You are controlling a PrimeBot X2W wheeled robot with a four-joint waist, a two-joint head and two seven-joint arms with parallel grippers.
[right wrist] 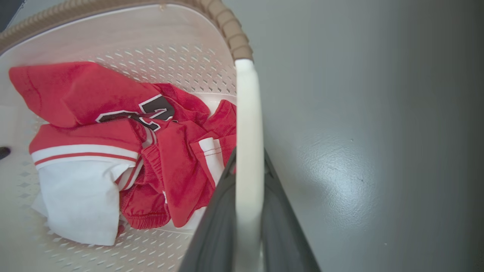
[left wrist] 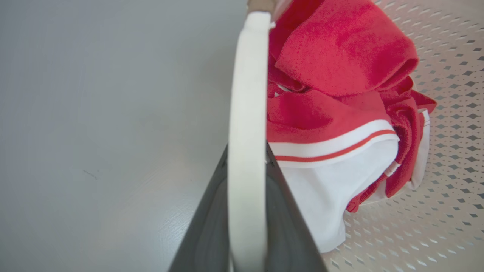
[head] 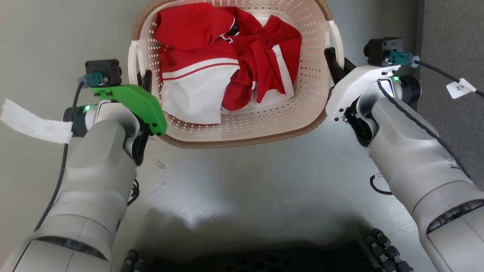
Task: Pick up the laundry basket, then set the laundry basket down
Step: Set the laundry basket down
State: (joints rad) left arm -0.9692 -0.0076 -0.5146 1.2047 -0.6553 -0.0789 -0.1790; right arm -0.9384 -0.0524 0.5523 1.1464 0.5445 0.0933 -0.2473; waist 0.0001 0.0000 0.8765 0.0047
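1. The laundry basket lies between the two arms, above the grey floor. Whether its base touches the floor cannot be told.
2. The left gripper is at the basket's left side. Its dark fingers pinch the white left handle, which runs between them.
3. The right gripper is at the basket's right side. Its fingers clamp the right handle in the same way.
4. Red and white clothes lie heaped inside the basket.

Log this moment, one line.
left pincer: shut on basket left handle | right pincer: shut on right handle | load: red-white clothes | lifted: cannot tell
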